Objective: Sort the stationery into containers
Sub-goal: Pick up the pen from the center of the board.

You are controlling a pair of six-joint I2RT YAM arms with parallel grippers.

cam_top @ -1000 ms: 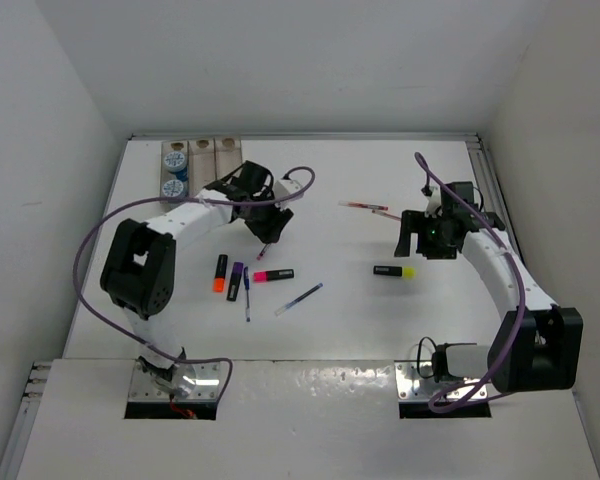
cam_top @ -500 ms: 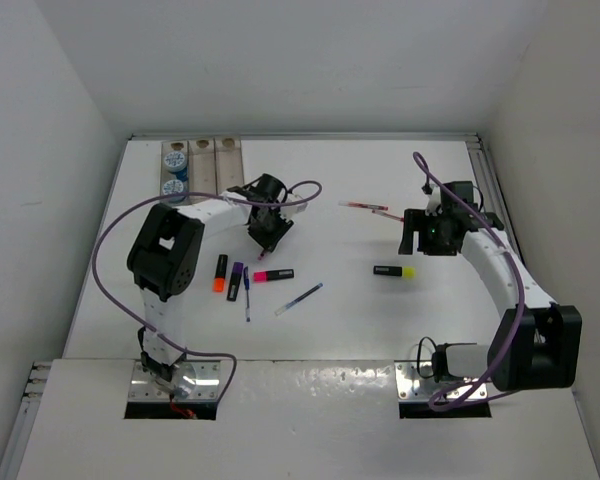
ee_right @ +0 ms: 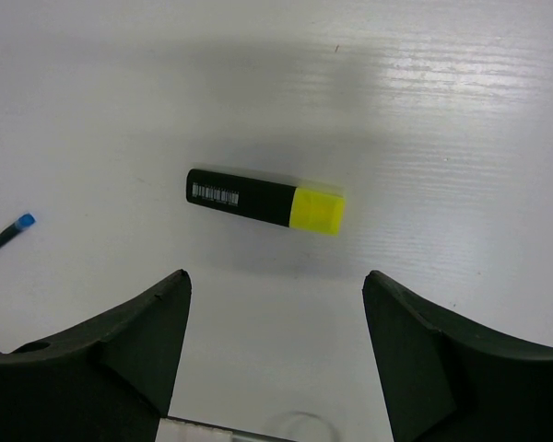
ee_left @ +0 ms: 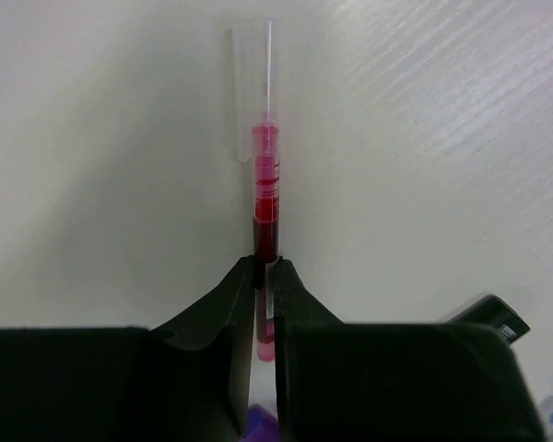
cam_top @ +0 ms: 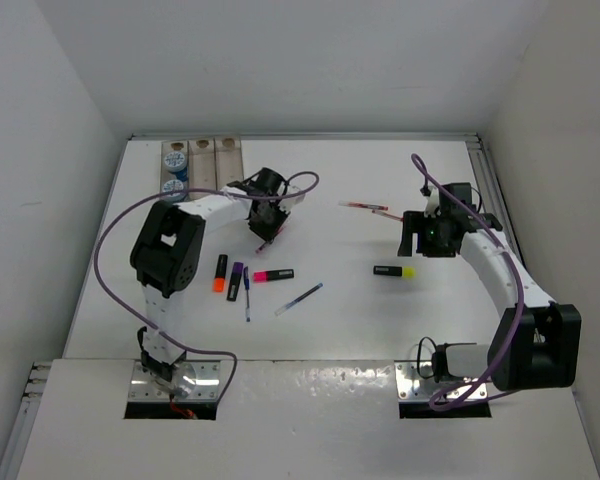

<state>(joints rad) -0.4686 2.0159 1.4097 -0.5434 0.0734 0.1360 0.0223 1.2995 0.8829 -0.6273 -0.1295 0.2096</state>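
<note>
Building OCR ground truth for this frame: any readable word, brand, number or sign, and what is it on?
No text can be read in any view.
White barcode label on the black body of the yellow-capped highlighter: print too small to read.
Red pen: no legible marking.

The tray (cam_top: 223,150) sits at 11 o'clock, discs (cam_top: 174,184) in its left slot. Three highlighters (cam_top: 235,281) and two pens (cam_top: 299,299) lie at 8 o'clock; just behind them the left gripper (ee_left: 264,276) pinches a third pen (ee_left: 265,198). A lone highlighter (cam_top: 394,271) lies at 4 o'clock, two more pens (cam_top: 365,207) at 2 o'clock.
</note>
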